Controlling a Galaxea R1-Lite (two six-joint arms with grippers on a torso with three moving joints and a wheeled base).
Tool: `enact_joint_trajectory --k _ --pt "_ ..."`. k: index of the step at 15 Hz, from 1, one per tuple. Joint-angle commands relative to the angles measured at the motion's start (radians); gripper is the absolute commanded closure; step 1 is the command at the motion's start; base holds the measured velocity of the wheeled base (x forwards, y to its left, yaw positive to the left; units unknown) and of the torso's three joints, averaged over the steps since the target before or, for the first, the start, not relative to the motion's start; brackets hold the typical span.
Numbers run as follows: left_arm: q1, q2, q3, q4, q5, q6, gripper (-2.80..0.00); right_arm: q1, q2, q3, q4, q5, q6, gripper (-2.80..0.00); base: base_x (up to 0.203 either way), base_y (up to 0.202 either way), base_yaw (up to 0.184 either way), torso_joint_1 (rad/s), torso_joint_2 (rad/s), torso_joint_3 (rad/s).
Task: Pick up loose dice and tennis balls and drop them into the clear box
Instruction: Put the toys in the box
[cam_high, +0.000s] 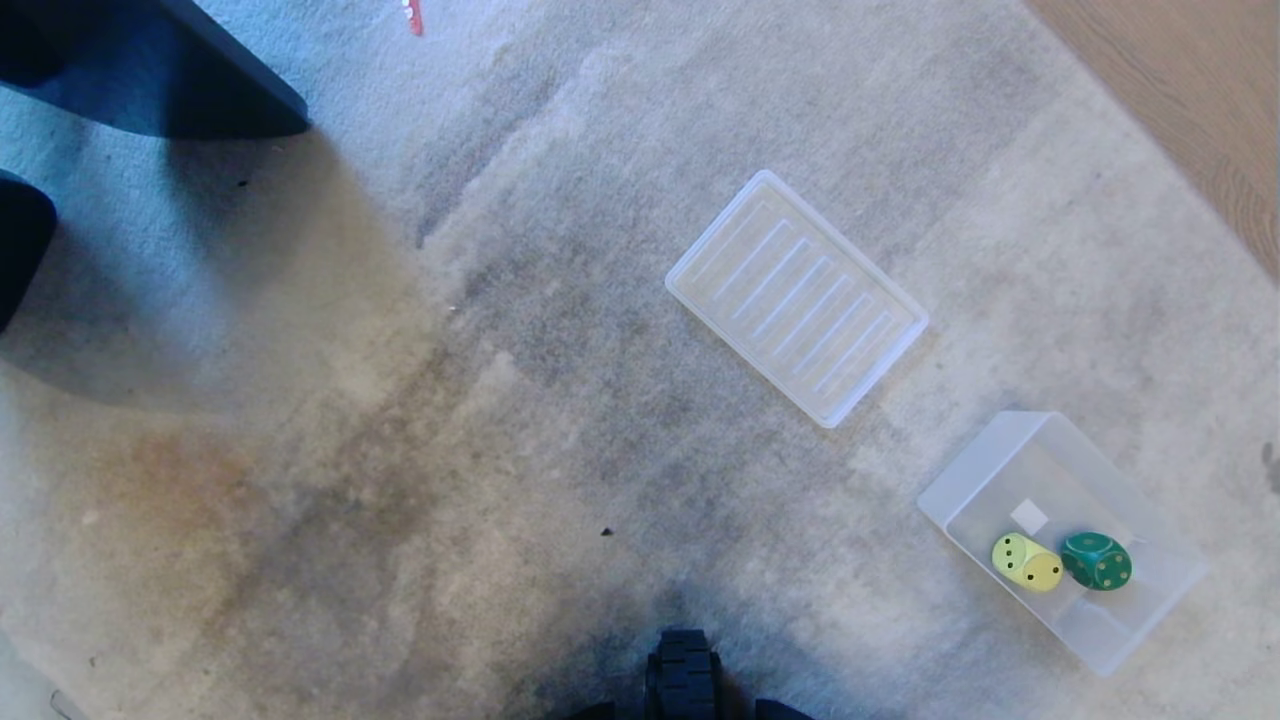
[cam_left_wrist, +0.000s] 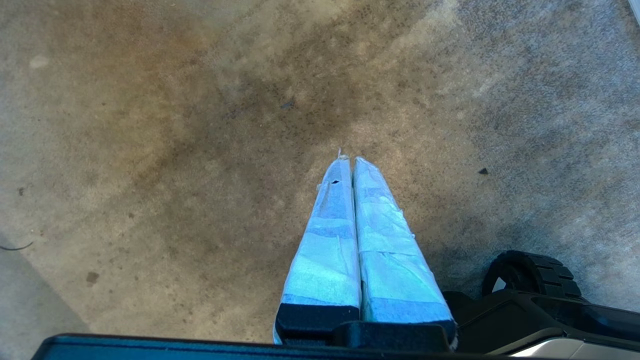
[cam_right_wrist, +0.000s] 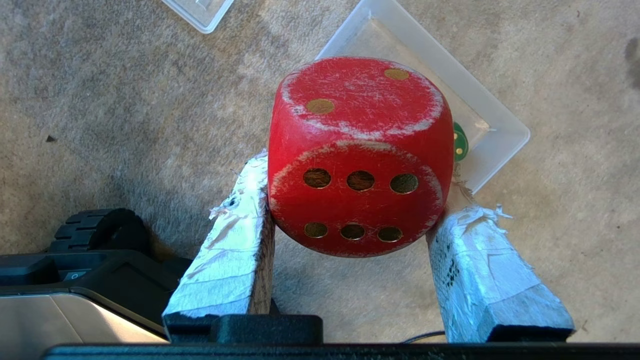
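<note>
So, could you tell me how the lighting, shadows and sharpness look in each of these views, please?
Head view: dark shapes cast a broad shadow across the carpet at upper left; the clear box sits in even light. Left wrist view: bluish cast on the left gripper, robot shadow beneath. Right wrist view: the red die is sharp and brightly lit.

Dice visible: three. One yellow die (cam_high: 1026, 562) and one dark green die (cam_high: 1097, 561) lie side by side inside the clear box (cam_high: 1000, 455), near its front end. One red die (cam_right_wrist: 357, 155) is clamped between the fingers of the right gripper (cam_right_wrist: 350, 200). Clear boxes: one. Flat ribbed trays (cam_high: 796, 296): one, on the carpet (cam_high: 400, 450).
</note>
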Motion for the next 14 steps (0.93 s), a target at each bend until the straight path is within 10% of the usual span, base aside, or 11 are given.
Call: enact_joint_trajectory --k 1,14 --pt "0.0 0.0 0.0 0.0 0.001 -0.002 0.0 0.001 0.0 0.002 0.0 0.0 0.0 0.0 0.0 0.0 0.0 0.0 0.0 0.0" --pt "0.0 0.0 0.0 0.0 0.001 -0.002 0.0 0.001 0.0 0.002 0.0 0.0 0.0 0.0 0.0 0.0 0.0 0.0 0.0 0.0"
